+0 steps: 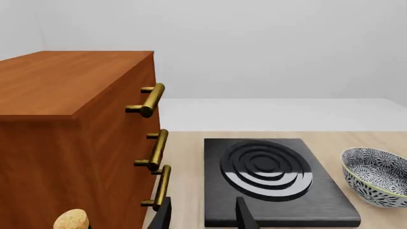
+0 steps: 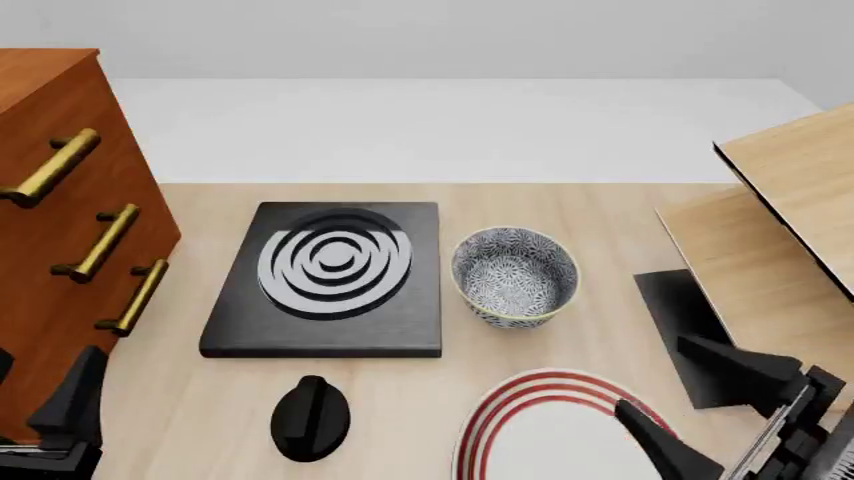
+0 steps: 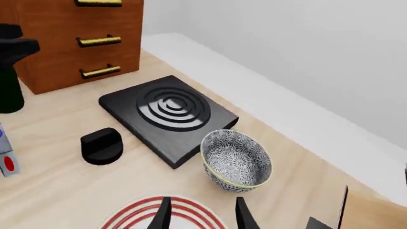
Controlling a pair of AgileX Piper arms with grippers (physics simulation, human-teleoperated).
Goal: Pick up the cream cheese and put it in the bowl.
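The bowl, deep with a blue-grey speckled pattern and a pale rim, stands on the table just right of the black burner plate; it also shows as the bowl and the bowl. No cream cheese can be made out in these views. My right gripper hangs open at the front right, over the edge of the red-ringed plate, a short way nearer than the bowl. It is empty in its own view, right gripper. My left gripper is open and empty beside the cabinet, seen low at the left as left gripper.
A black burner plate with grey rings lies mid-table, a black knob in front of it. A white plate with red rings sits front right. The wooden drawer cabinet stands left, a wooden rack right. A pale box sliver is unidentifiable.
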